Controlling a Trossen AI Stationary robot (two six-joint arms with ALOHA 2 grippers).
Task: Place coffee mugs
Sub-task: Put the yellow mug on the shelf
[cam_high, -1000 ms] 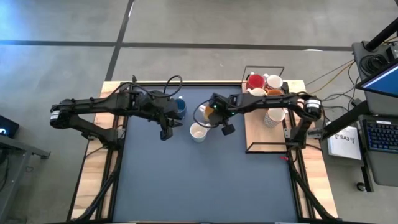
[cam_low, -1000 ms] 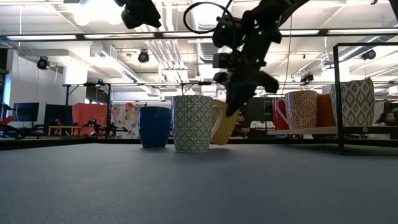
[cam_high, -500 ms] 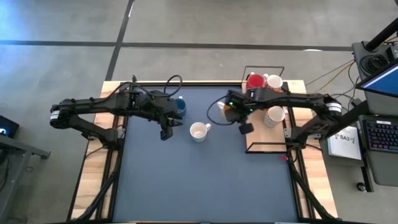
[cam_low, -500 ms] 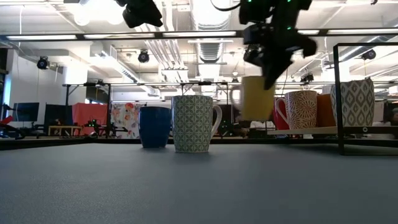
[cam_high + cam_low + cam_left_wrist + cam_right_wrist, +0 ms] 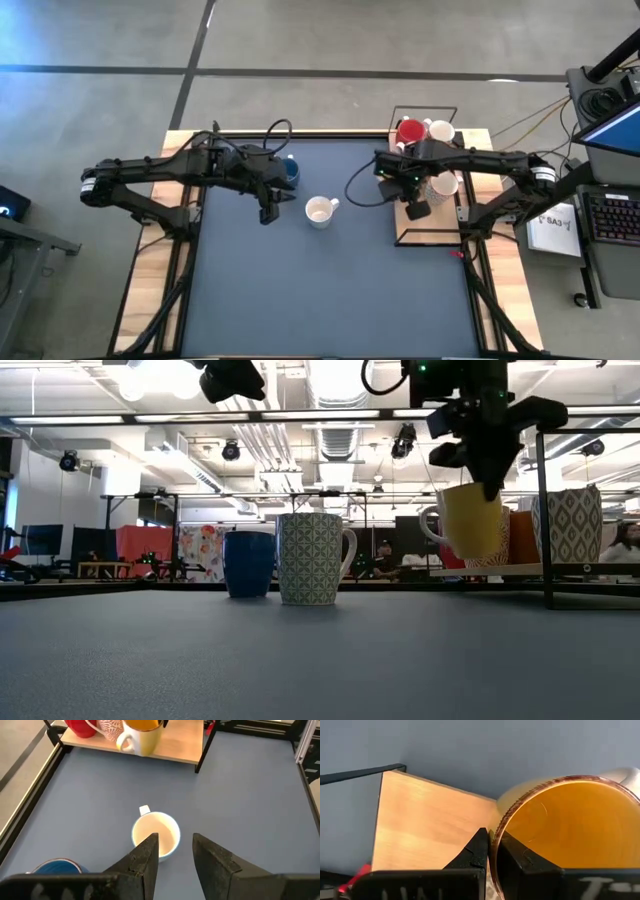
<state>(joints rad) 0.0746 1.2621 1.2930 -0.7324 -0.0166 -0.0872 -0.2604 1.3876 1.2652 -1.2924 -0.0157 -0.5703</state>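
Note:
My right gripper (image 5: 490, 472) is shut on a yellow mug (image 5: 472, 520) with an orange inside (image 5: 570, 827) and holds it over the wooden board (image 5: 425, 215) of the wire rack at the table's right. A patterned white mug (image 5: 319, 211) and a blue mug (image 5: 290, 172) stand on their bases on the grey mat. A red mug (image 5: 408, 131) and white mugs (image 5: 441, 131) stand on the rack's board. My left gripper (image 5: 175, 851) hangs open above the mat, near the patterned mug (image 5: 156, 834), with nothing between its fingers. My right gripper pinches the yellow mug's rim (image 5: 496, 834), one finger inside the mug and one outside on its wall. The fingers (image 5: 479, 851) come from above, pointing down. The mug hangs below them, slightly tilted and mouth up, clear of the board, its handle (image 5: 430, 525) toward the table's left.
The rack's black wire frame (image 5: 546, 510) stands around the board, with patterned mugs (image 5: 575, 525) on it behind the held mug. Bare grey mat (image 5: 330, 290) fills the table's near half. Wooden table edges (image 5: 150, 280) flank the mat.
My right gripper has lifted the yellow mug from beside the patterned mug and carried it up and toward the table's right edge, over the rack's board. The gripper has tipped to point more steeply down. The mug, tilted on the mat before, now hangs clear.

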